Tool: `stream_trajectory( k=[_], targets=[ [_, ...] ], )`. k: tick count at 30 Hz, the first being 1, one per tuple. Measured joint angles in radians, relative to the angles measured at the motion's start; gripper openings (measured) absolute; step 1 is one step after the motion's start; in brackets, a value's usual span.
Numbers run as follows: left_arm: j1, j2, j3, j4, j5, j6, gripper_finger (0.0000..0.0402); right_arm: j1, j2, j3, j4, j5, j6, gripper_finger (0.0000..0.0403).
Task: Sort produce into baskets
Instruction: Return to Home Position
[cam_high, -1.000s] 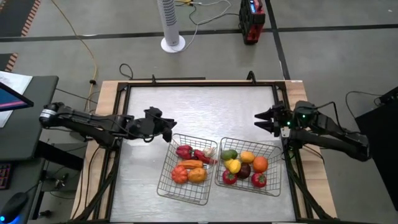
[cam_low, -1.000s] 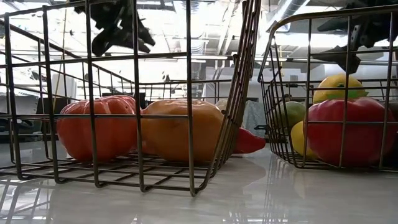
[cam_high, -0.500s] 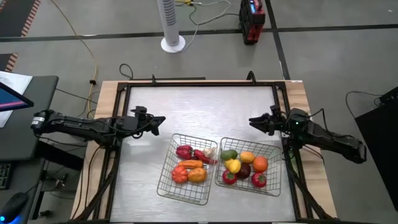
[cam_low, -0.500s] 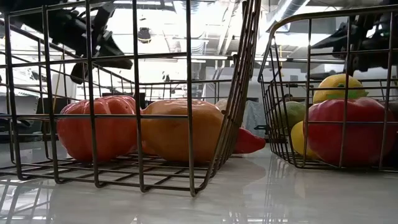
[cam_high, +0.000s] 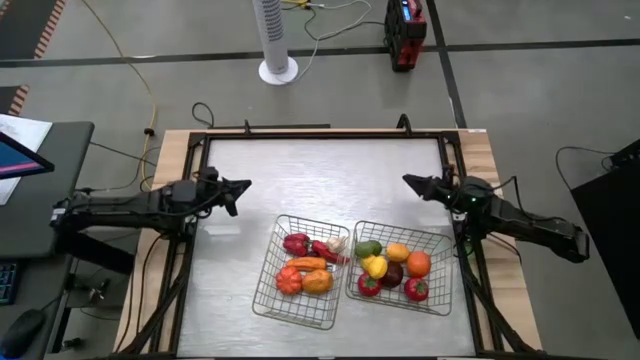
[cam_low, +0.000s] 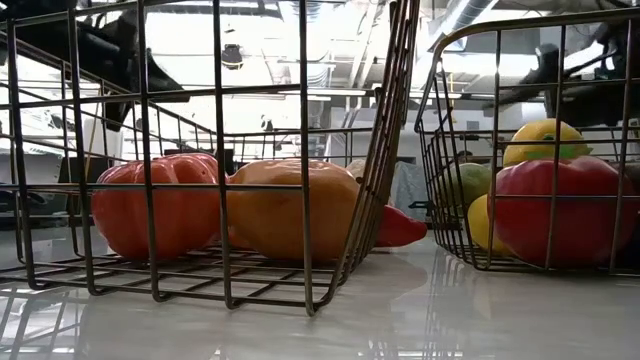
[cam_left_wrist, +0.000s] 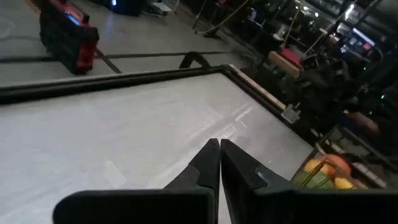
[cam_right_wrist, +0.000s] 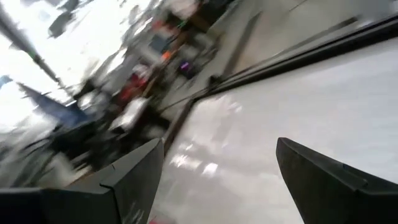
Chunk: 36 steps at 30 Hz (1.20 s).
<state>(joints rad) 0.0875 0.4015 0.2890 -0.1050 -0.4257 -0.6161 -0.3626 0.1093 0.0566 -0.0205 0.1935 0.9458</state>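
Sorting looks finished: all produce (cam_high: 316, 281) lies in the two baskets (cam_high: 300, 308), none loose on the tabletop (cam_high: 320, 175); left arm (cam_high: 130, 205) at the left edge, jaws pressed together; right arm (cam_high: 525, 220) at the right edge, jaws spread; only parking remains.

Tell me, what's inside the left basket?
The left basket holds a dark red round piece, a long red pepper, garlic, a carrot, a bright red piece and an orange piece. Anything tucked under them is covered.
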Motion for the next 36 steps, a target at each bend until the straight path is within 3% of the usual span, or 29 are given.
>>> stream_trajectory(
  k=[4,9,24,32,36],
  targets=[
    [0.01,-0.077,0.0,-0.089,0.031,0.055,0.0,0.0,0.001,0.003,-0.073,0.099,-0.002,0.0338],
    [0.009,-0.149,0.0,-0.141,0.097,0.123,0.0,0.001,0.003,0.005,-0.082,0.092,-0.058,0.0338],
    [0.009,-0.244,0.0,-0.282,0.1,0.223,0.0,0.001,0.003,0.005,-0.089,0.089,-0.109,0.0338],
    [0.009,-0.332,-0.003,-0.355,-0.062,0.167,0.0,0.001,0.003,0.005,-0.09,0.089,-0.108,0.0338],
    [0.009,-0.402,-0.095,-0.235,-0.211,0.156,0.0,0.001,0.003,0.004,-0.091,0.088,-0.108,0.0338]
  ],
)
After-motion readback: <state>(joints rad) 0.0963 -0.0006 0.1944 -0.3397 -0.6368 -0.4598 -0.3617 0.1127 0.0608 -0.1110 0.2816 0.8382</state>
